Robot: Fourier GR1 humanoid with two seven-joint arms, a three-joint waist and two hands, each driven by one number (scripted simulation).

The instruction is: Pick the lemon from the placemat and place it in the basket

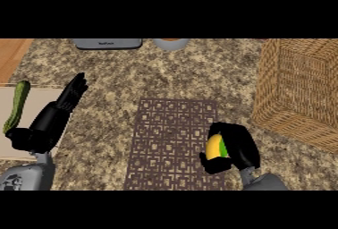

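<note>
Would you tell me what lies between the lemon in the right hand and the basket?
In the head view, only bare speckled counter separates the lemon, held in the right hand, from the basket; nothing else lies there.

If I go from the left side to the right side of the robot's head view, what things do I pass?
Long green vegetable → left hand → placemat → right hand curled round the lemon → basket.
</note>
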